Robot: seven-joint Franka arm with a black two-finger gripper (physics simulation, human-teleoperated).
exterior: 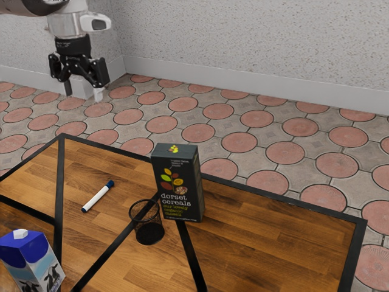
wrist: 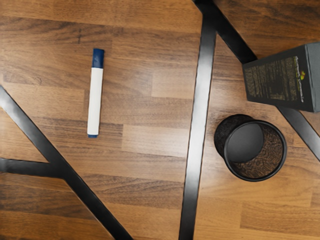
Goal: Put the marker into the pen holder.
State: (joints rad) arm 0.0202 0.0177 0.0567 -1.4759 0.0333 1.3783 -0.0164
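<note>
- Wood table (exterior: 267,240) with black strips, lower than the gripper (exterior: 83,92); tiled floor (exterior: 196,132) and speckled wall (exterior: 243,36) around.
- The gripper hangs pointing down, fingers spread apart.
- Marker (wrist: 95,100) lies on the table below it.
- Farther from the gripper, the pen holder (wrist: 283,160) stands upright, its bottom visible through the mouth, near the cereal box (exterior: 177,182).

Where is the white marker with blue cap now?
The marker lies on the brown wooden table, toward the exterior view's left from the black mesh pen holder.
</note>
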